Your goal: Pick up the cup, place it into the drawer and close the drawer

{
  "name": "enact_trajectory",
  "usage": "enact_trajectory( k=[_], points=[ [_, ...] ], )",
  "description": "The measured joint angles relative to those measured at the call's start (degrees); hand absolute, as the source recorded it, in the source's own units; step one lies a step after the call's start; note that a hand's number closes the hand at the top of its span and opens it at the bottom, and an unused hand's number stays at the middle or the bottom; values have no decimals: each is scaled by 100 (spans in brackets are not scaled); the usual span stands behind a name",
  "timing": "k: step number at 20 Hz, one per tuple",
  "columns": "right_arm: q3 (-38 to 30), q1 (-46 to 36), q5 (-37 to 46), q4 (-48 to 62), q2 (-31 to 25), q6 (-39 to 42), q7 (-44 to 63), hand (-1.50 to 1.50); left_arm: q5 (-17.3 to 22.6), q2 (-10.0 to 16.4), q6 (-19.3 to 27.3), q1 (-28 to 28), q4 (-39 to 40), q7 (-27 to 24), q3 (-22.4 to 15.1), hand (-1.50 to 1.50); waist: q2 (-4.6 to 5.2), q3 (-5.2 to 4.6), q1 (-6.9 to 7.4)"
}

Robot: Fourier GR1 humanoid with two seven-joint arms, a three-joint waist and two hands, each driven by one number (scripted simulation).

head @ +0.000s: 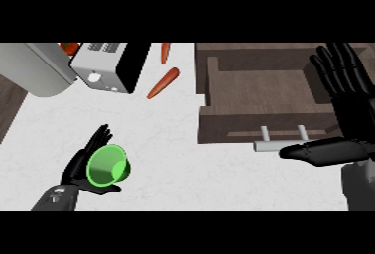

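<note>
**At the lower left: the cup by the left hand**

Down at the lower left of the white table (172, 161), the left hand (79, 166) is open around the green cup (107, 166). The cup sits against the palm. The black fingers (97, 139) stick up behind it and the thumb is in front of it. The cup is upright, not tipped over. Its open mouth looks up, so you can see inside it.

The brown drawer (256, 94) is pulled open at the upper right, well apart from the cup. The right hand (355, 111) is at its right side, open, with straight fingers pointing up. Its thumb lies by the drawer's grey handle (265, 146); I cannot tell if they touch.

A toaster (102, 64) and two carrots (162, 83) lie at the top.
</note>
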Motion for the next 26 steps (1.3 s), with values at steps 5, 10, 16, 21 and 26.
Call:
enact_trajectory(
  k=[5,10,16,21,26],
  points=[
    [20,2,-10,-162,-5,-25,144,-150,-58,-102,34,-106,154,-113,-56,-150,0,-2,-18],
    [-20,84,-50,-145,-23,35,75,-150,-51,-199,-154,-207,221,-57,-117,150,2,-1,-25],
    [-65,89,-73,-191,-81,56,140,-150,-4,-383,-163,-239,-8,-261,-161,150,4,-7,-28],
    [-108,-45,-57,-100,-134,42,194,-150,-2,-456,512,-185,-249,-666,-39,150,2,-3,17],
    [-72,21,-61,-177,-66,5,217,-150,527,-580,1492,-284,-374,-727,688,150,3,-2,21]
  ],
)
